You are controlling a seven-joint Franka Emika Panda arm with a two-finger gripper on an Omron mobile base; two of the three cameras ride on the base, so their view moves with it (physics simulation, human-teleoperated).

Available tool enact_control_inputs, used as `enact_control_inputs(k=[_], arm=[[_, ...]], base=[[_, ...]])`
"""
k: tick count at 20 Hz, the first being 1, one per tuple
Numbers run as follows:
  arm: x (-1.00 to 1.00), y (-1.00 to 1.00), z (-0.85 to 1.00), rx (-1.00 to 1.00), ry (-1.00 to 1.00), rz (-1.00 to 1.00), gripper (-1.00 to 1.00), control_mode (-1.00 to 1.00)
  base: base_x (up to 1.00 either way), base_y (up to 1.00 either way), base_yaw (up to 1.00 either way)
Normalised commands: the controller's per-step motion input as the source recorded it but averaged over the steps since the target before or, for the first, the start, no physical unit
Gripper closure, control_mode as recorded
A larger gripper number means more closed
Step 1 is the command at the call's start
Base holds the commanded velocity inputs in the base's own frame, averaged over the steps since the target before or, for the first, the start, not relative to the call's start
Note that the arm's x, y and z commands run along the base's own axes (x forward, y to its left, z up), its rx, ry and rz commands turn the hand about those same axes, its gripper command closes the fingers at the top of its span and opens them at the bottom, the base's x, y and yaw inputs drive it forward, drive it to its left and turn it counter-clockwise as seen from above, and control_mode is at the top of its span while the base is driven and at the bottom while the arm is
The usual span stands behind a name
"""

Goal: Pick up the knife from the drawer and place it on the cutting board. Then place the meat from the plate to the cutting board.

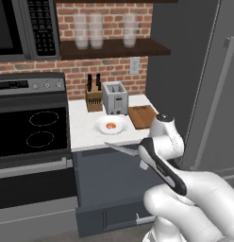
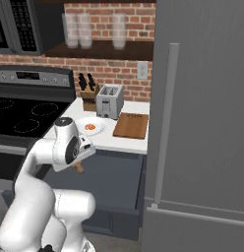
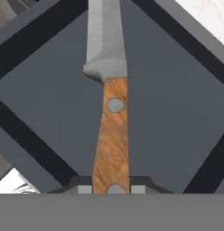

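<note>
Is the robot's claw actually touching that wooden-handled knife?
Touching. The hand view shows the gripper shut, with its tips on both sides of the knife handle.

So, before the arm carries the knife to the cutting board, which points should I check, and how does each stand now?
1. Gripper shut on the knife by its wooden handle: ok.
2. Knife lifted out of the drawer: ok, the blade sticks out near the counter edge.
3. Cutting board free of things: ok.
4. Meat on the plate, beside the blade's path: ok.
5. Firmness of the grip: cannot tell.
</note>
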Motion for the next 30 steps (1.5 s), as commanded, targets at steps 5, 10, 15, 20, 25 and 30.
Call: enact_control_inputs(k=[5,10,15,20,25,30], arm=[[-0.15,-0.55,0.63,0.00,0.10,0.04,1.00,-1.00],[0.32,-0.65,0.45,0.00,0.10,-0.07,1.00,-1.00],[0.60,-0.17,0.33,0.00,0.03,-0.23,1.00,-1.00],[0.84,0.00,0.30,0.00,0.03,-0.28,1.00,-1.00],[0.69,-0.01,0.06,0.00,0.06,-0.35,1.00,-1.00],[0.68,-0.11,0.07,0.07,0.05,-0.36,1.00,-1.00]], base=[[0.00,0.00,0.00],[0.00,0.00,0.00],[0.00,0.00,0.00],[0.00,0.00,0.00],[0.00,0.00,0.00],[0.00,0.00,0.00]])
